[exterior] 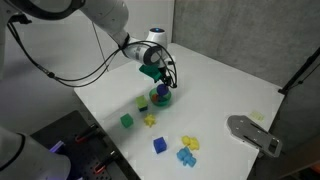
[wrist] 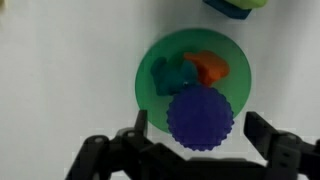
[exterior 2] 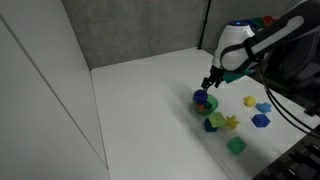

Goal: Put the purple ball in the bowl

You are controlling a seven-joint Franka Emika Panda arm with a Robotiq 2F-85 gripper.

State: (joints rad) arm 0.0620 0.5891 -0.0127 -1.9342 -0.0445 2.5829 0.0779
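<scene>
Wrist view: gripper [wrist: 196, 125] jaws spread apart — purple ball [wrist: 200, 115] sits in bowl [wrist: 148, 72], hiding its near rim.

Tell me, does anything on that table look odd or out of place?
The purple ball sits at the green bowl's edge, overlapping the rim in the wrist view, not centred. An orange piece and a teal piece fill the rest. Nothing looks spilled or broken.

The purple ball [wrist: 200, 117] — round, dark, knobbly-edged — overlapped the rim of the bowl [wrist: 147, 72]. That bowl was bright green, low-sided, holding an orange piece [wrist: 210, 66].
</scene>
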